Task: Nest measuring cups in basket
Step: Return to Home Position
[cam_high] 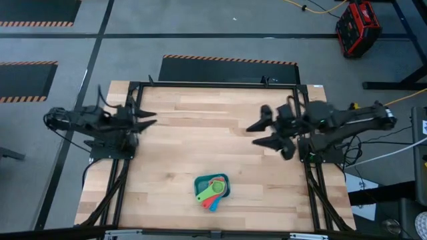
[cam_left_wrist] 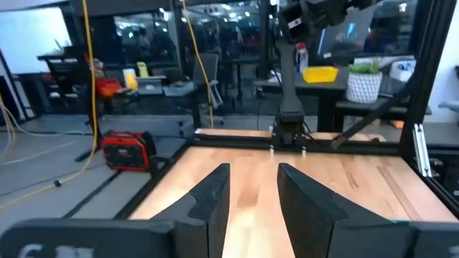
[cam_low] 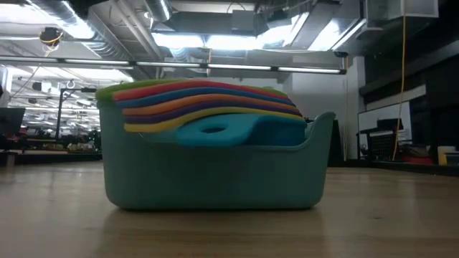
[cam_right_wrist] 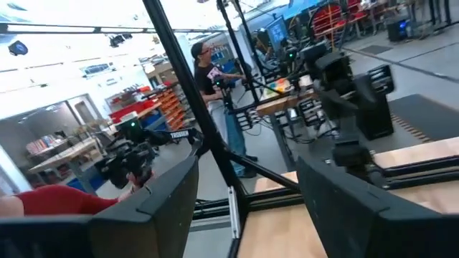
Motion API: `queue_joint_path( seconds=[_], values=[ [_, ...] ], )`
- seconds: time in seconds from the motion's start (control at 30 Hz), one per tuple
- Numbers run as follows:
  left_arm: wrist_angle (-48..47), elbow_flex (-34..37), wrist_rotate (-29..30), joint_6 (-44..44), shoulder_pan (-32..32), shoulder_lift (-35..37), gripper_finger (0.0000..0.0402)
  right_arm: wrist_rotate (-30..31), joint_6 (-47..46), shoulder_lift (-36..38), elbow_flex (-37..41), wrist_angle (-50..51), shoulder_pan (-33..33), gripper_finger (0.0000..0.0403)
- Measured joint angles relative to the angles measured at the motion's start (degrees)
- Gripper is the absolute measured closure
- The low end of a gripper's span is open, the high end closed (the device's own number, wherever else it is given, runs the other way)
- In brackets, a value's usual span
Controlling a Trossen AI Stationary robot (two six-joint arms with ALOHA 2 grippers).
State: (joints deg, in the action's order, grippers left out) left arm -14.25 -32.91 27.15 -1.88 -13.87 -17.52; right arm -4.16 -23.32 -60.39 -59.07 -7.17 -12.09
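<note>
The teal basket (cam_high: 212,186) sits near the table's near edge, at its middle; in the low view the basket (cam_low: 215,175) fills the centre. Several measuring cups (cam_high: 212,192) lie nested inside it, handles stacked and fanned toward the near edge: green, red, orange, dark blue and yellow handles (cam_low: 208,100) lie above a light blue one (cam_low: 215,131). My left gripper (cam_high: 148,119) hovers open at the table's left side, far from the basket. My right gripper (cam_high: 257,135) hovers open at the right side, raised above the table.
A black frame runs round the tabletop (cam_high: 200,133). The other arm's base (cam_left_wrist: 288,129) stands at the far side in the left wrist view. A red generator (cam_high: 357,27) sits on the floor. A person (cam_right_wrist: 215,93) stands in the room beyond the table.
</note>
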Motion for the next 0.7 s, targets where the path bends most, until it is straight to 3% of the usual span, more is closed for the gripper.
queue_joint_path(
  seconds=[0.17,0.4,0.7],
  values=[
    [-7.0,0.0,0.7,-0.2,0.0,9.2,0.0289,0.5,1.5,7.6,0.0,9.1,1.5,0.0161],
    [-14.6,0.0,0.5,0.7,0.0,17.2,0.0289,6.5,7.4,14.0,2.6,15.2,1.5,0.0161],
    [-15.8,2.4,0.0,0.1,0.0,17.3,0.0289,8.0,4.2,23.5,17.3,10.9,1.5,0.0161]
  ],
)
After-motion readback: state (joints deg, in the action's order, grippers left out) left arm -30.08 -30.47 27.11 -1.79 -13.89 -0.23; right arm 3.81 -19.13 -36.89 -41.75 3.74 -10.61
